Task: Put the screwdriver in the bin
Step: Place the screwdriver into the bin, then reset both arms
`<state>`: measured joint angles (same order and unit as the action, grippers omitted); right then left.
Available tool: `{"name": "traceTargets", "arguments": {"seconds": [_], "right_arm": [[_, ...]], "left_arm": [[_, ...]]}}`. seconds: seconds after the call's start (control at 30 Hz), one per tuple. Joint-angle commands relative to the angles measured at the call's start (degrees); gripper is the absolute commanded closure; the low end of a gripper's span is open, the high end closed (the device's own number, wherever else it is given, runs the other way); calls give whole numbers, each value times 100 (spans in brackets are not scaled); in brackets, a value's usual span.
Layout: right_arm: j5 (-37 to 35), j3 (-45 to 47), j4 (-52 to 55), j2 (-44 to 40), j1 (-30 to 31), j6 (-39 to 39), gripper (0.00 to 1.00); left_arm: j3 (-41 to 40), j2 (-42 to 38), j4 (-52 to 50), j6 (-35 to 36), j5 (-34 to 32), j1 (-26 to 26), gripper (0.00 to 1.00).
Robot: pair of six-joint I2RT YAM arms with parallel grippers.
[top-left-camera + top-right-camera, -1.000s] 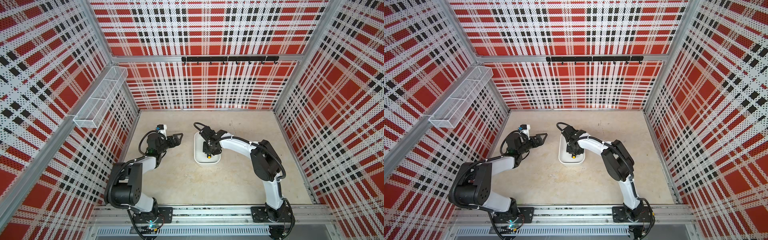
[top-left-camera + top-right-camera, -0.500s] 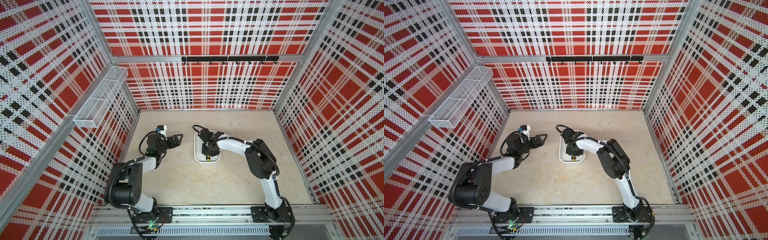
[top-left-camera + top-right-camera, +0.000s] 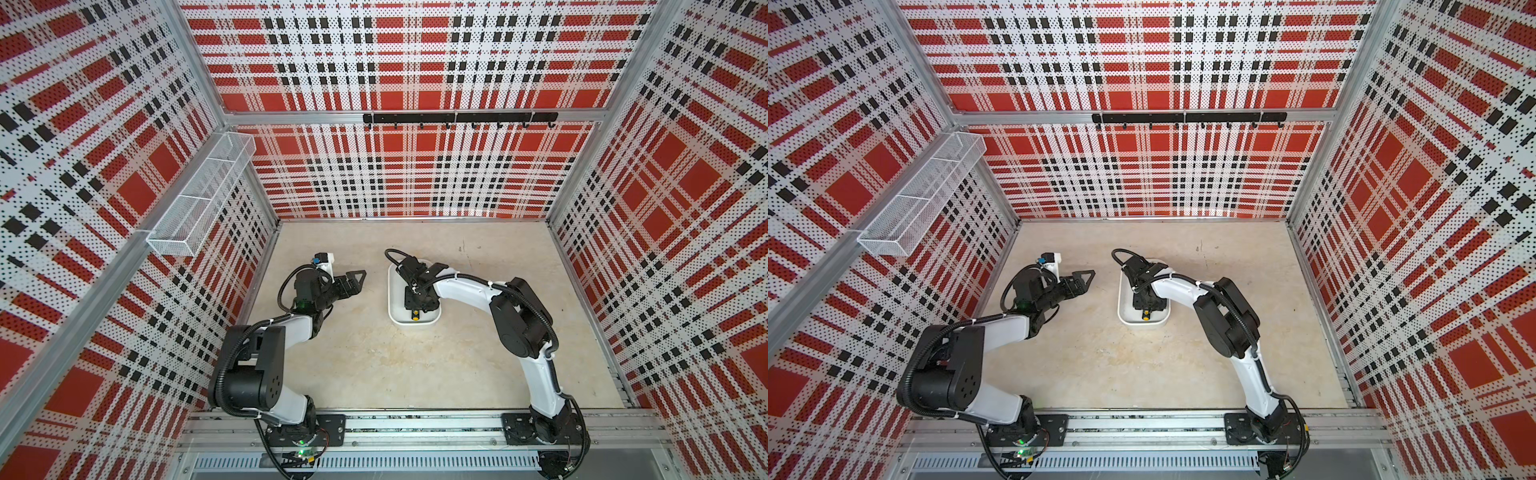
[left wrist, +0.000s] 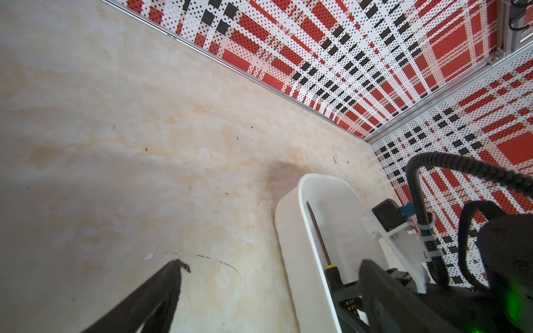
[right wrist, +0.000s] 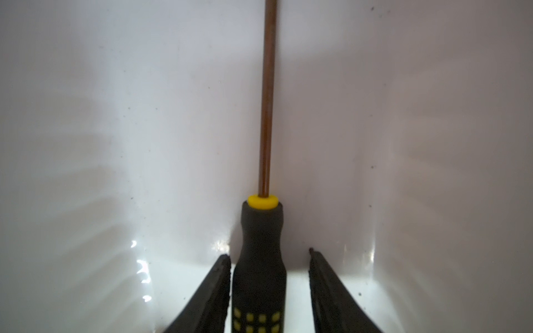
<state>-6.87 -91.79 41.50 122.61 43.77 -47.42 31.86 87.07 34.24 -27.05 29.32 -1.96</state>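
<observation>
Screwdriver (image 5: 259, 259) lying flat on the floor of the bin (image 5: 115, 115), a shallow white tray, its thin shaft pointing away from the right gripper (image 5: 269, 253) along the tray's length. The black handle with yellow dots lies between that gripper's two dark fingers, which are spread apart. One finger is just beside the handle; the other stands clear of it, with white tray floor showing in the gap, so the tool is released, not clamped.

In both top views the right arm (image 3: 465, 286) reaches over the bin and hides most of the tool. Only the yellow end cap (image 3: 414, 316) (image 3: 1145, 316) shows, near the bin's end closest to the arm bases.

The left gripper (image 4: 272, 263) is beside the bin, over the bare table (image 3: 374, 365), fingers wide apart and holding nothing.
</observation>
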Motion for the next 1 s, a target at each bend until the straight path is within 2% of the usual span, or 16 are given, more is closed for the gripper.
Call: {"name": "traceTargets", "arguments": {"seconds": [0.0, 0.3, 0.47, 0.6, 0.77, 0.87, 0.93, 0.97], "right_arm": [[-145, 250, -300, -435, 53, 307, 50], [-466, 1152, -1016, -2136, 45, 1679, 36], [-1426, 1954, -1653, -3150, -39, 2709, 29], [-2252, 2965, -2477, -3909, -215, 3752, 28], [-2691, 4700, -4385, -5080, -921, 4727, 27], [-2312, 5794, -5812, -5755, -1682, 5125, 27], [-2206, 6374, -6634, -6057, -2180, 5024, 24], [-1884, 6647, -6956, -6158, -2500, 4918, 23]], "left_arm": [[25, -115, 4, -2, 8, 11, 2], [277, -546, -487, 322, -539, 137, 2], [268, -755, -522, 361, -1227, 389, 2], [242, -921, -523, 559, -1678, 566, 2], [187, -1065, -462, 1013, -1967, 716, 2], [-153, -1191, 118, 1267, -1930, 782, 2], [-576, -1319, 841, 1342, -1962, 808, 2], [-822, -1389, 1289, 1348, -2075, 826, 2]]}}
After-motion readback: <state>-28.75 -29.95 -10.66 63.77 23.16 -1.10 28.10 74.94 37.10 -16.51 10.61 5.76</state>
